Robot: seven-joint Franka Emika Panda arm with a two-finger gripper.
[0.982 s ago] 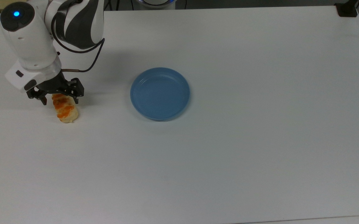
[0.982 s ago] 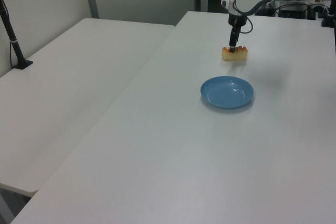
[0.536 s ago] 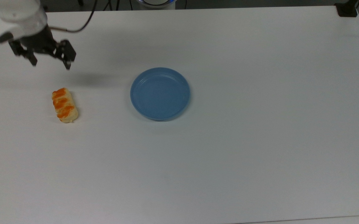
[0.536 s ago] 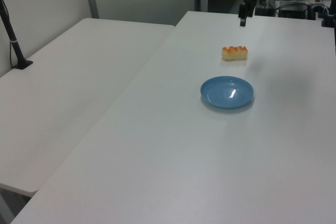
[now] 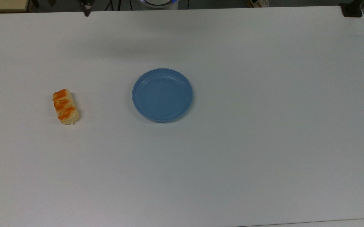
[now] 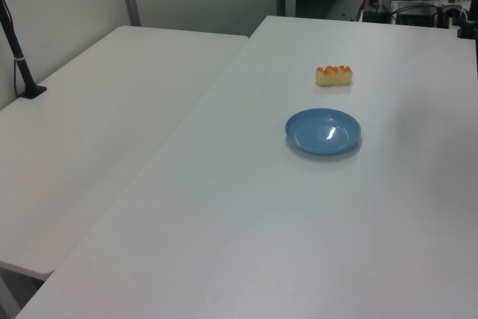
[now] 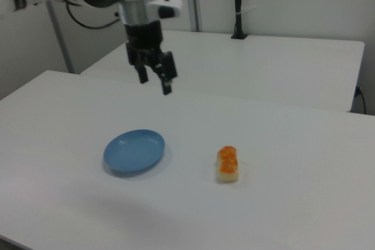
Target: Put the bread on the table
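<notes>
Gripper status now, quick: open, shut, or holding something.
Gripper: open and holding nothing, raised above the table. The bread lies on the table by itself, beside the blue plate.

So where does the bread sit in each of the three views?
Top view: the bread lies on the table, toward the top view's left.
Left view: upper right of centre.
Right view: right of centre.
Shared landmark: the blue plate beside it, apart from it.
</notes>
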